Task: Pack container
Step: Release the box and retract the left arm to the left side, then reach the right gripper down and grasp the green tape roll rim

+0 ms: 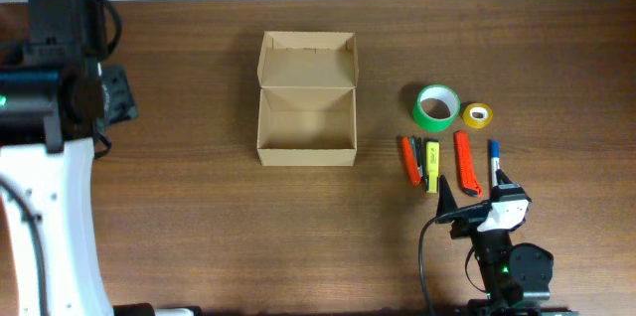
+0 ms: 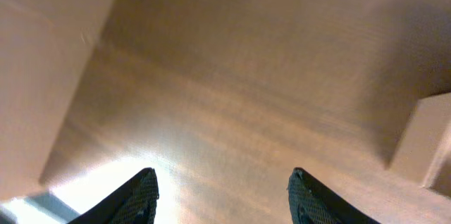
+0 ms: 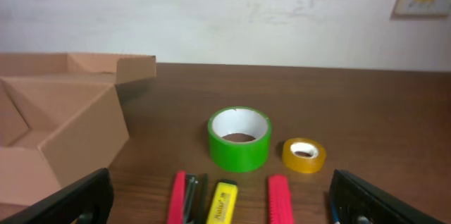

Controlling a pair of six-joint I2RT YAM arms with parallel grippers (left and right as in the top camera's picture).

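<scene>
The container point(image 1: 307, 107) stands on the brown wooden surface point(image 1: 199, 237), a little left of the middle in the overhead view. It is open, and its flap lid is folded back toward the far edge, so its inner floor shows. To its right, apart from it, stands a green tape roll point(image 1: 436, 106), and just beside this lies a smaller yellow tape roll point(image 1: 477, 115). In front of the rolls, five long things lie in a row, side by side: an orange tool point(image 1: 409, 160), a thin dark item, a yellow highlighter point(image 1: 431, 165), a red tool point(image 1: 467, 162) and a blue pen point(image 1: 494, 152). The right end effector point(image 1: 474, 197) is at the near side of this row, with its two fingers spread wide and nothing between them. Its wrist view looks across the row toward the rolls, with the container at the left. The left end effector point(image 2: 222, 192) is at the far left, well apart from the container. It is also released, both fingertips apart above the blurred surface. Pale tan shapes at the edges of its view are too blurred to name.
</scene>
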